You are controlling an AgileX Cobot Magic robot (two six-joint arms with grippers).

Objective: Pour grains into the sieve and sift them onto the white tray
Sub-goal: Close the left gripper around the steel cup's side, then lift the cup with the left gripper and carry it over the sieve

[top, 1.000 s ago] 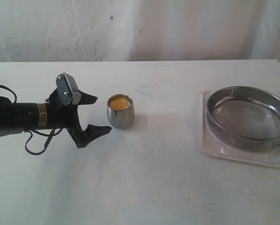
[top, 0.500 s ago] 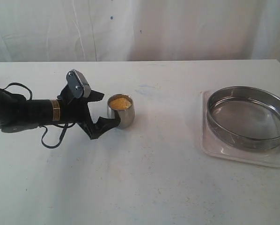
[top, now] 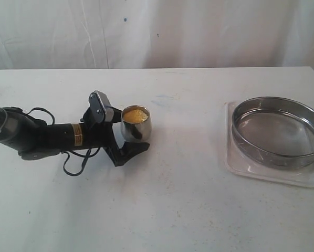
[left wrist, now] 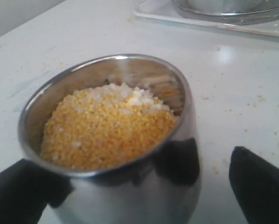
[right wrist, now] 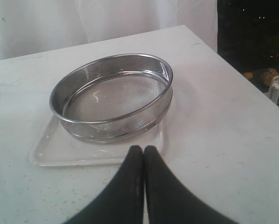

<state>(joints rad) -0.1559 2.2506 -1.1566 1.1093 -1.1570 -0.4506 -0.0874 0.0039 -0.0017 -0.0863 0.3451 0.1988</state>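
**Left gripper open around the cup of grains, right gripper shut and empty**

The left gripper (top: 132, 131) lies low over the white bench (top: 188, 210), with its 2 black fingers (left wrist: 258, 186) spread wide on either side of the small rounded steel cup (top: 137, 130). In the left wrist view 1 finger seems to press against the cup wall. The other stands clear of it, with bare bench showing between them, so the jaws are parted and grip nothing. The right gripper (right wrist: 143, 179) has its 2 fingers pressed flat together with nothing held, and hangs near the white tray's edge.

There is 1 cup, upright and nearly full of fine golden-yellow grains (left wrist: 107, 126) with a paler whitish patch on top. There is 1 wide, shallow round steel sieve (top: 262, 153) with a grey mesh bottom, and it sits on 1 flat white rectangular plastic tray (top: 241, 169). Both are well apart from the cup, on the right of the bench.

The sieve covers most of the tray. The exterior view's edge clips the sieve's right rim, and the right arm does not appear in that view. The left wrist view cuts off the cup's base and shows only a strip of tray and sieve.
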